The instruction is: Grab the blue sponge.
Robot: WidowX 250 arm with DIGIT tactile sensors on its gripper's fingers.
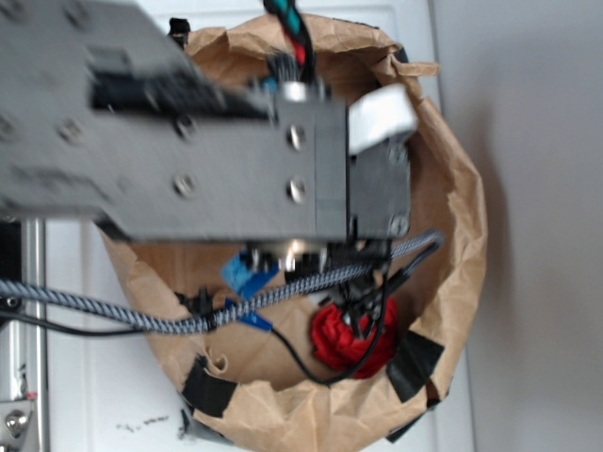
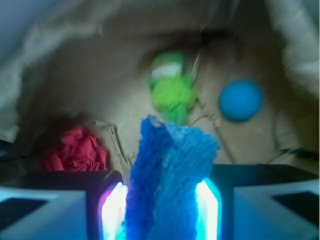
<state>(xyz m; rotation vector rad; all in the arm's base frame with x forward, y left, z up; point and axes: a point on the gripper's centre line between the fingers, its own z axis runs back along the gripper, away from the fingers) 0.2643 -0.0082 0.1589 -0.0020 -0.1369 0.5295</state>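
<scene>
While claw grips blue sponge, inside paper bag

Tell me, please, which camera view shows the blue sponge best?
The wrist view: the blue sponge fills the foreground, clamped between the gripper fingers. The exterior view shows only small blue patches under the arm, which hides most of it.

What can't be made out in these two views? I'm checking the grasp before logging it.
- Exterior view: the arm hides most of the paper bag; the blue sponge shows only as a sliver, and the gripper's fingers are mostly hidden.
- Wrist view: the sponge sits between the fingers, but its lower end is cut off by the frame's bottom edge.
- Wrist view: blur leaves the green object unidentifiable.
</scene>
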